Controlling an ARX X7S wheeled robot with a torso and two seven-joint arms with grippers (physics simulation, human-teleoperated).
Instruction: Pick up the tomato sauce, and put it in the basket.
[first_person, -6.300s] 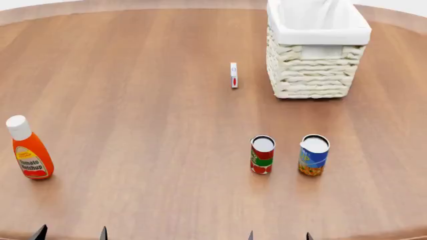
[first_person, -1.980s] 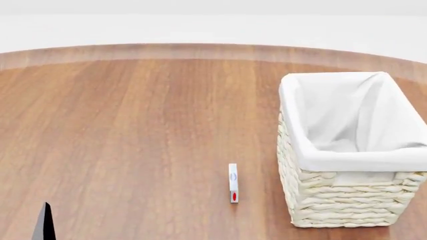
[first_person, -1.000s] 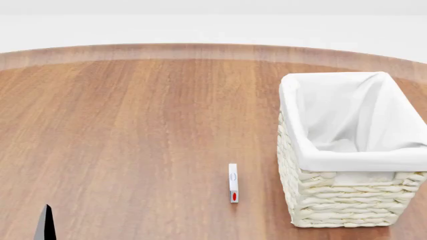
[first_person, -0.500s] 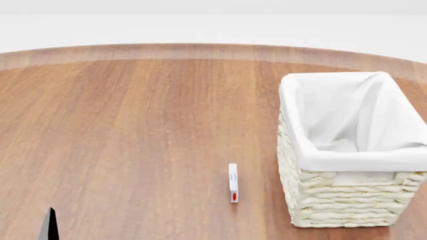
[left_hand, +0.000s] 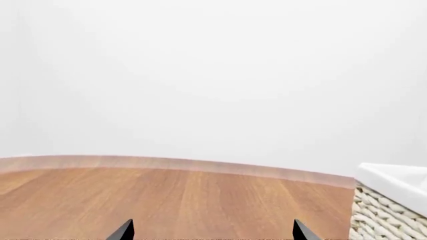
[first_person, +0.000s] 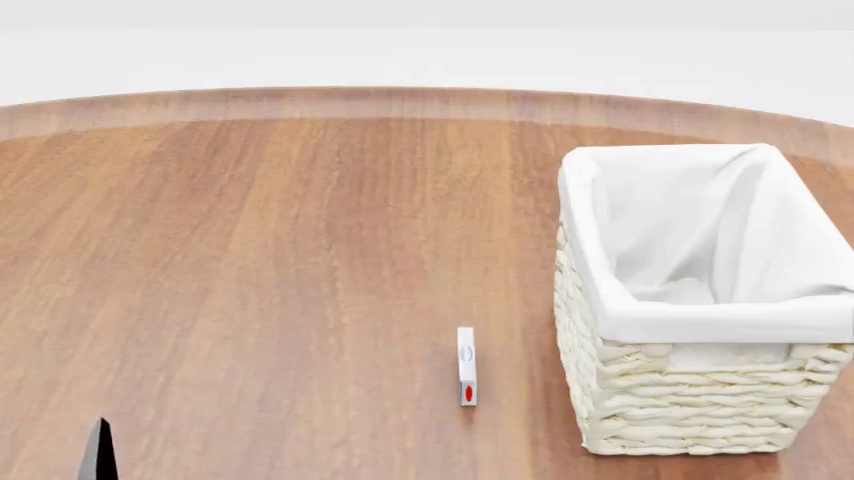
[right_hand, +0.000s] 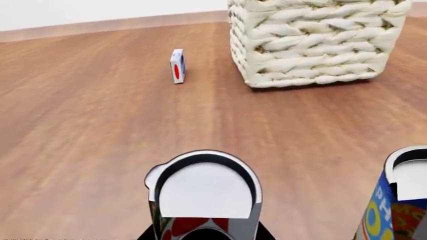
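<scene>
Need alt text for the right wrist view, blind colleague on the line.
The tomato sauce can stands close up between the right gripper fingertips, a blue-and-yellow can beside it. Beyond on the table are a small white box and the basket.

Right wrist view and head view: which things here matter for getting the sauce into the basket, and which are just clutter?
Job items:
- tomato sauce, right under the right wrist camera
- basket, white-lined, nothing visible inside

Just lying about:
- blue-and-yellow can beside the sauce
- small white box with red spot near the basket
</scene>
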